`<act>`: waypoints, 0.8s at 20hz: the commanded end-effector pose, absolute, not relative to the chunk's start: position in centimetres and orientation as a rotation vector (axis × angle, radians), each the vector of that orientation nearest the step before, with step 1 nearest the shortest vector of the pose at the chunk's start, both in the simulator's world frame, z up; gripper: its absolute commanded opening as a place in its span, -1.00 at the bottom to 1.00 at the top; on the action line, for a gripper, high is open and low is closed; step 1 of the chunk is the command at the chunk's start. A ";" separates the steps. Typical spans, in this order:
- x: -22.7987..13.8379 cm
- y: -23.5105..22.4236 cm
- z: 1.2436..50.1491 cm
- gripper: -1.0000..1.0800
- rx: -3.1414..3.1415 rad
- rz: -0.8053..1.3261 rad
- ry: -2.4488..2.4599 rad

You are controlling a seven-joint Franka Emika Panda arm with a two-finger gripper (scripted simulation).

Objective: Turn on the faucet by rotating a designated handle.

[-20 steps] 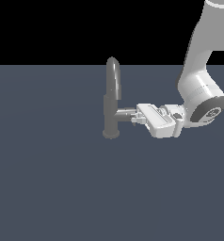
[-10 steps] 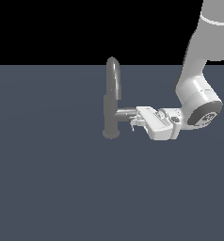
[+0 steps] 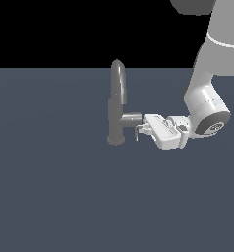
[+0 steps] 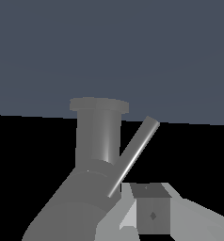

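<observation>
The grey faucet (image 3: pixel 117 110) stands upright with its arched spout on top, a round base, and a short side stub pointing to the exterior view's right. The handle (image 3: pixel 136 133), a thin dark rod, hangs from the end of that stub. My gripper (image 3: pixel 141 129) reaches in horizontally from the exterior view's right, its tips right against the handle. In the wrist view the handle (image 4: pixel 134 156) runs as a slanted rod across the faucet column (image 4: pixel 99 134). One dark fingertip (image 4: pixel 153 214) sits just beside its lower end. I see no gap between the fingers.
The faucet stands on a flat dark blue-grey surface (image 3: pixel 60 197). My white arm (image 3: pixel 207 106) comes down from the exterior view's upper right.
The hand has sunk slightly at the stub's end, and the handle rod has swung a little lower with it. The faucet column has not moved.
</observation>
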State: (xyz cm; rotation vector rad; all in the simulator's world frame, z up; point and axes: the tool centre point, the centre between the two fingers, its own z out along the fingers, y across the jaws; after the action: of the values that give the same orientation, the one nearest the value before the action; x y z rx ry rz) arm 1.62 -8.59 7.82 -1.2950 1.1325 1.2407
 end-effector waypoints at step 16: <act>4.3 -8.3 5.0 -1.00 -1.281 1.244 1.160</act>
State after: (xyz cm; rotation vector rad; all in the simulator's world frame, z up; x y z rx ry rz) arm 4.16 -8.86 5.58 -1.2849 1.1599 1.2302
